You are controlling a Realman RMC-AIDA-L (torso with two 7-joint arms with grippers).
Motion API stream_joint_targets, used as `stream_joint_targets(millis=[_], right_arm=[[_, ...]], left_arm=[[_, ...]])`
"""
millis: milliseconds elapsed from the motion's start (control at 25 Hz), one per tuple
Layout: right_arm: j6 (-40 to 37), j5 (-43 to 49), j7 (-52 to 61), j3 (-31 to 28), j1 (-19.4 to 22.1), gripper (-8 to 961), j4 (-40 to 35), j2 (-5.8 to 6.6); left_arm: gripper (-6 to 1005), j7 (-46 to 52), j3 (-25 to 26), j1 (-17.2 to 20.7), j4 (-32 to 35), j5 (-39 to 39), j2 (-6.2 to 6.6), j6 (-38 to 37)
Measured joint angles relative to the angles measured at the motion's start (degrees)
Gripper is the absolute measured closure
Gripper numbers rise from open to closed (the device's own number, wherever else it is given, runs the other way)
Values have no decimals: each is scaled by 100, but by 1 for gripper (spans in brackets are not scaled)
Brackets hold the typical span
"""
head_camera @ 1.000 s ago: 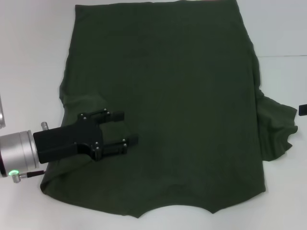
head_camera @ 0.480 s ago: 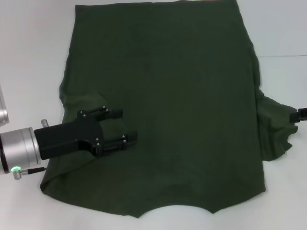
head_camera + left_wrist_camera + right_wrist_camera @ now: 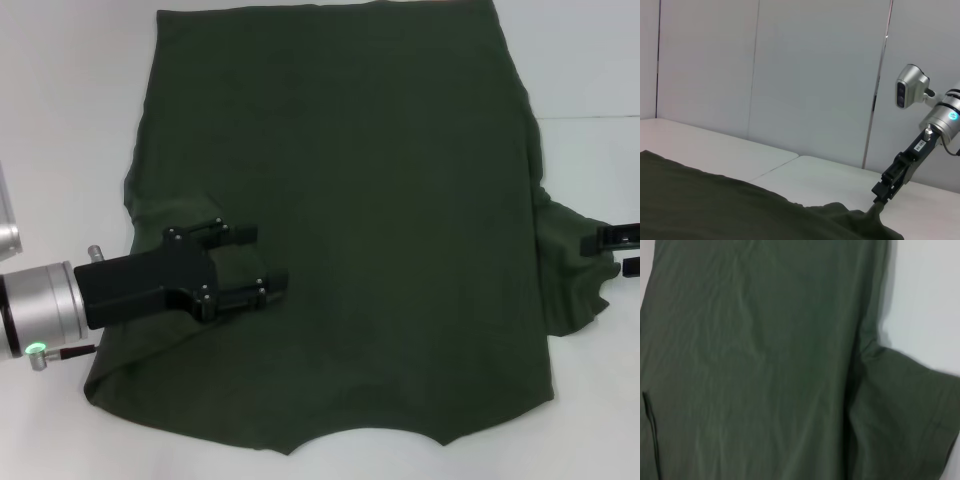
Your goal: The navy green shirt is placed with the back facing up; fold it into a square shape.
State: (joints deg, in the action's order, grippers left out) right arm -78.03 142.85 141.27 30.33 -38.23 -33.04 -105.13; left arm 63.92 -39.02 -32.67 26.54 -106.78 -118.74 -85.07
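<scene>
The navy green shirt (image 3: 350,200) lies spread on the white table (image 3: 70,120), plain side up, with its right sleeve (image 3: 575,265) rumpled and sticking out. It also fills the right wrist view (image 3: 765,365) and the bottom of the left wrist view (image 3: 715,210). My left gripper (image 3: 257,262) is open, raised over the shirt's near left part, with nothing between its fingers. My right gripper (image 3: 612,252) reaches in from the right edge, open, at the edge of the right sleeve. The left wrist view shows it (image 3: 879,199) touching the sleeve cloth.
The white table (image 3: 590,60) shows bare on both sides of the shirt. A seam (image 3: 590,117) runs across the table at the right. Pale wall panels (image 3: 815,75) stand behind the table.
My right gripper has come in from the right edge to the right sleeve. My left gripper has shifted slightly away from me and stays open over the shirt.
</scene>
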Motion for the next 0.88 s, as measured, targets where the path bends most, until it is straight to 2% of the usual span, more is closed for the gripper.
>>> stream_joint_targets(millis=[880], right_arm=[[435, -5, 33, 245, -112, 84, 270, -54]], left_arm=[[237, -20, 0, -24, -9, 0, -36, 26]])
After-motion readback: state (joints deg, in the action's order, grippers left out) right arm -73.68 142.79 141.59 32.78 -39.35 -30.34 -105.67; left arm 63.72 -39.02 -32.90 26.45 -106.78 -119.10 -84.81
